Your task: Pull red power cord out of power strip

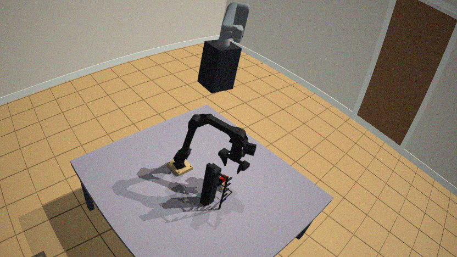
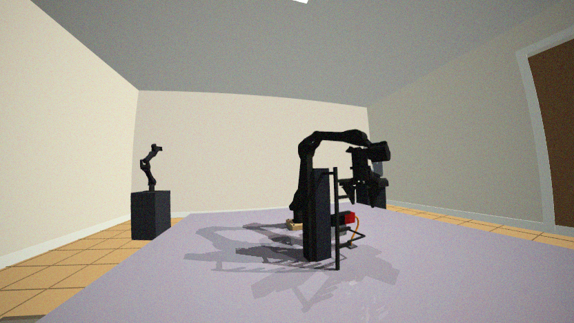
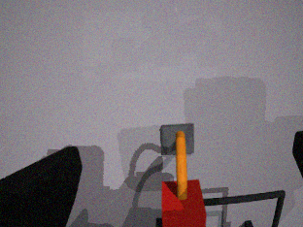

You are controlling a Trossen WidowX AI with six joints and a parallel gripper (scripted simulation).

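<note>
From above, the black end effector [image 1: 232, 161] hangs with its two fingers spread wide apart, holding nothing, raised above and a little to the side of the small red block-shaped plug [image 1: 224, 177]. The plug sits low against the side face of the tall black upright power strip [image 1: 210, 183], which stands on the pale lilac bench [image 1: 271, 204]. A thin black wire rack [image 1: 224, 193] stands just beside the strip on the plug's side.

The side view gives what the top view does not: the end effector [image 2: 363, 197] is clearly higher than the plug [image 2: 348, 218] and apart from it, and a short orange cord [image 2: 354, 230] curves down from the plug toward a small grey anchor at the bench surface. Whether the plug's prongs are still seated in the strip cannot be made out from either room view; the plug lies just beside the strip's face, with dark parts between them.

The wrist view looks down on the red plug [image 3: 183, 221] with the orange cord [image 3: 182, 163] rising from it to a grey square pad [image 3: 177, 137]. One black finger [image 3: 35, 210] fills the lower left corner, and only a sliver of the other shows at the right edge. The strip itself is cut off at the bottom of this view, and the shadows on the bench blur the rack's outline.
</note>
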